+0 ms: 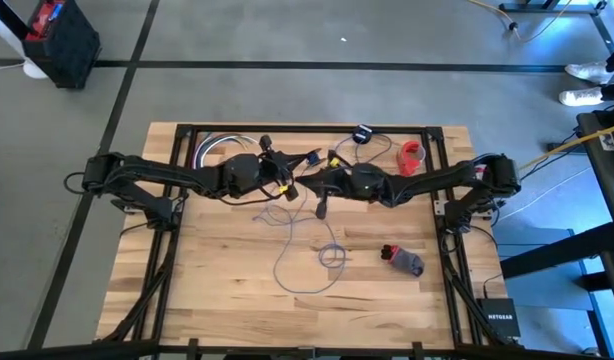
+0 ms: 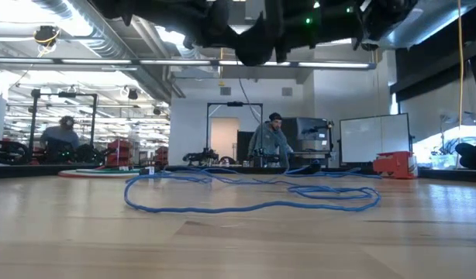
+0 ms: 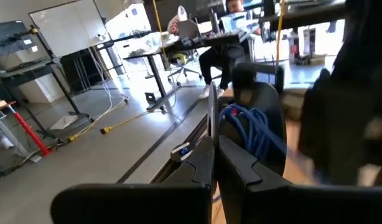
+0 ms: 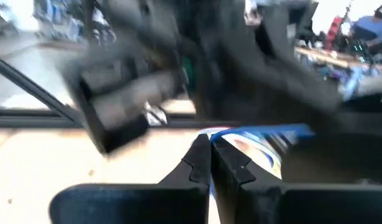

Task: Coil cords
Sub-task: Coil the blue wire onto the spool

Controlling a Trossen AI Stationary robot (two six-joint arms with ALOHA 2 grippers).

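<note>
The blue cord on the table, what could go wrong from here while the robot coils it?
The blue cord sprawls in loose loops below both arms, so pulling one end could knot it. The left tool and right tool, both shut, sit close together and might collide. The red tape roll could snag a dragged loop.

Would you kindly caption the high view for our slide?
Both arms meet above the table, grippers shut, over a loosely looped cord.

A thin bluish cord (image 1: 305, 250) lies slack on the table (image 1: 217, 290) in loose, uncoiled loops, spread flat near the table's middle.
</note>
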